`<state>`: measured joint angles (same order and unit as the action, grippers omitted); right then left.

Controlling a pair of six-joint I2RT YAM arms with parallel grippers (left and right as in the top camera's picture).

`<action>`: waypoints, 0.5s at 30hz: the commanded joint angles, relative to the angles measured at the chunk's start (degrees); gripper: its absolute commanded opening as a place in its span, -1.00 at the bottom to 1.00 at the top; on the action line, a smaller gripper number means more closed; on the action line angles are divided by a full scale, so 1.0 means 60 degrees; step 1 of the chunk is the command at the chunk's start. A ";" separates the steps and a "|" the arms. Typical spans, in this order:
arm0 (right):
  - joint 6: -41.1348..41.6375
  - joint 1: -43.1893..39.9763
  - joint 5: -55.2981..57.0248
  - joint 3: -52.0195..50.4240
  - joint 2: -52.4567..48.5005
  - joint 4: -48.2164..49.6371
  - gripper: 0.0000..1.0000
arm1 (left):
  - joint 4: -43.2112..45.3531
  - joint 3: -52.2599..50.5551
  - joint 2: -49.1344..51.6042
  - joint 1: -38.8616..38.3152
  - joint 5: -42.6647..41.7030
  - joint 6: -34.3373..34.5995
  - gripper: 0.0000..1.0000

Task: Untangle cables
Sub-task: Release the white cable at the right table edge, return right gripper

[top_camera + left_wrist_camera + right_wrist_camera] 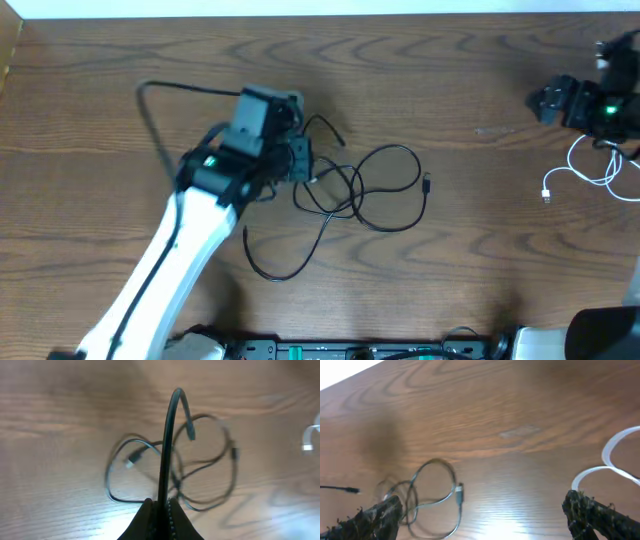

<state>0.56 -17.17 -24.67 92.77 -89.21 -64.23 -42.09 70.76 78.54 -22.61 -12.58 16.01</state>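
Note:
The black cable [385,190] lies in overlapping loops on the wooden table [470,260], with a tail running down toward the front. My left gripper [301,161] is at the loops' left edge. In the left wrist view it [162,505] is shut on a strand of the black cable [167,445], which arches up from the jaws; the other loops [210,465] lie on the table behind. The white cable [590,172] lies apart at the far right. My right gripper [548,101] is high above it, open and empty [482,512], with the white cable [615,455] below its right finger.
The black cable [437,492] also shows far off in the right wrist view. A thicker black wire [150,110] fixed to the left arm arcs over the table at the left. The table's far edge [320,18] runs along the top.

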 commanded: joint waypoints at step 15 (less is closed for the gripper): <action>0.5005 0.6142 0.0364 -0.5391 -0.0004 0.4677 0.71 | -0.1851 -0.0076 -0.0233 0.0004 0.0707 0.0131 -0.85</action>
<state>15.51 14.66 -25.54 65.06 -89.34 -40.93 -51.24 70.59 73.87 -22.61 -8.91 16.47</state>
